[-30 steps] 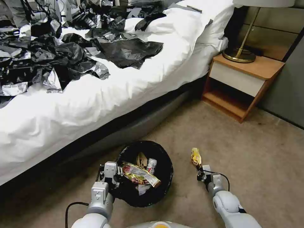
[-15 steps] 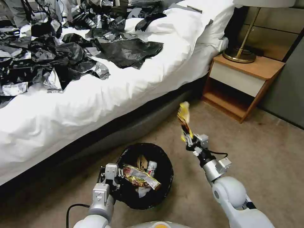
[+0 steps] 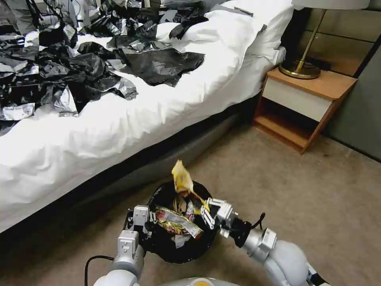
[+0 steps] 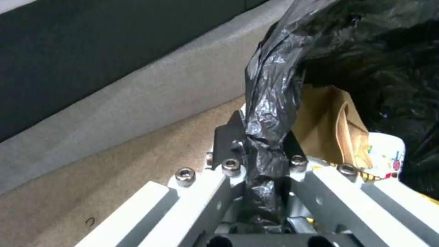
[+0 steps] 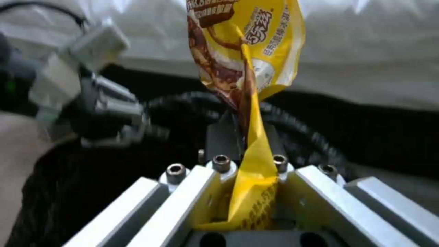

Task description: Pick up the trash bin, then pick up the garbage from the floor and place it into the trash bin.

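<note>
Holding the yellow wrapper (image 3: 181, 180) pinched between its closed fingers, the right gripper (image 3: 206, 214) is at the right rim of the bin (image 3: 168, 254), and the wrapper stands up over the opening. The left gripper (image 3: 147, 223) is clamped on the bin's left rim; in the left wrist view the black bag (image 4: 270, 113) is squeezed between its fingers. I judge the step in hand to be placing this piece of garbage into the bin. The bin already holds a foil wrapper (image 3: 176, 222), brown paper (image 4: 329, 127) and some other small litter.

The next move, I think, calls for bringing the wrapper more over the middle of the opening and then opening the fingers. The wrapper is light and stands above the fingers, so it may fall outside.

The floor is beige carpet (image 3: 317, 198). A bed (image 3: 99, 127) with a white sheet is near the bin, with black bags (image 3: 158, 65) on it. A wooden nightstand (image 3: 305, 107) with a lamp (image 3: 303, 65) stands farther right.
</note>
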`<state>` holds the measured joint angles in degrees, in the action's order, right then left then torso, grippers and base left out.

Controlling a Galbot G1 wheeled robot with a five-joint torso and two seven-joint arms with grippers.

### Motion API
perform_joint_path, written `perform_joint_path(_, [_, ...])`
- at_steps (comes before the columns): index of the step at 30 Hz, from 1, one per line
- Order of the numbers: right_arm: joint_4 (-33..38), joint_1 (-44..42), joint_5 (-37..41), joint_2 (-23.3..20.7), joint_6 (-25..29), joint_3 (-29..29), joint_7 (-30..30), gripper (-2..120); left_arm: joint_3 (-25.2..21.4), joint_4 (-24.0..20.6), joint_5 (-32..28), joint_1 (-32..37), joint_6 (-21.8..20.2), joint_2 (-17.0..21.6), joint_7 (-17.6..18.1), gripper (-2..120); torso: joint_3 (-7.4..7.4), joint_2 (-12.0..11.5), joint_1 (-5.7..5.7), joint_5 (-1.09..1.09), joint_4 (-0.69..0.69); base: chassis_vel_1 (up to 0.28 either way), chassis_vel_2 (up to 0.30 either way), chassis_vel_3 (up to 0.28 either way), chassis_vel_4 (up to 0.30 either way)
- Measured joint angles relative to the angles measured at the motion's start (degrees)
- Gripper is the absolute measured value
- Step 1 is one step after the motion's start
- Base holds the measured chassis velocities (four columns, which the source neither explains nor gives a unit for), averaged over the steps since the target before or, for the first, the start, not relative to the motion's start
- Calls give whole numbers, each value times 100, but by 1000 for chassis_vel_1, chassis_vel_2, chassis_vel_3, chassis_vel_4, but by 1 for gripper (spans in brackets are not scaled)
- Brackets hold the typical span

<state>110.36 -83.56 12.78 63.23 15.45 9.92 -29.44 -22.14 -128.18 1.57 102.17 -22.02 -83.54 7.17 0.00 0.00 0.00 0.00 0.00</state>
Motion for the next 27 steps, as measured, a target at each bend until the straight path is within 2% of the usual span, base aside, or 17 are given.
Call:
perform_joint_path(13, [-726,370,-159,2,-119,-316,131,0,42,9,62,36,0,-20,-6,1,0,0,0,-1,0,0,0,0,0])
perform_joint_path(16, [-735,375,-197,3,-162,-337,177,7,52,8,63,29,0,-22,-6,1,0,0,0,0,0,0,0,0,0])
perform_joint_path(19, [-722,376,-215,18,-186,-342,234,20,66,8,66,23,0,-26,-8,1,0,0,0,0,0,0,0,0,0])
perform_joint_path(20, [-722,376,-215,18,-186,-342,234,20,66,8,66,23,0,-26,-8,1,0,0,0,0,0,0,0,0,0])
perform_joint_path(26, [-654,326,-252,8,-194,-315,249,44,68,-3,70,31,0,-25,-8,1,0,1,0,-1,0,0,0,0,0])
perform_joint_path(27, [-654,326,-252,8,-194,-315,249,44,68,-3,70,31,0,-25,-8,1,0,1,0,-1,0,0,0,0,0])
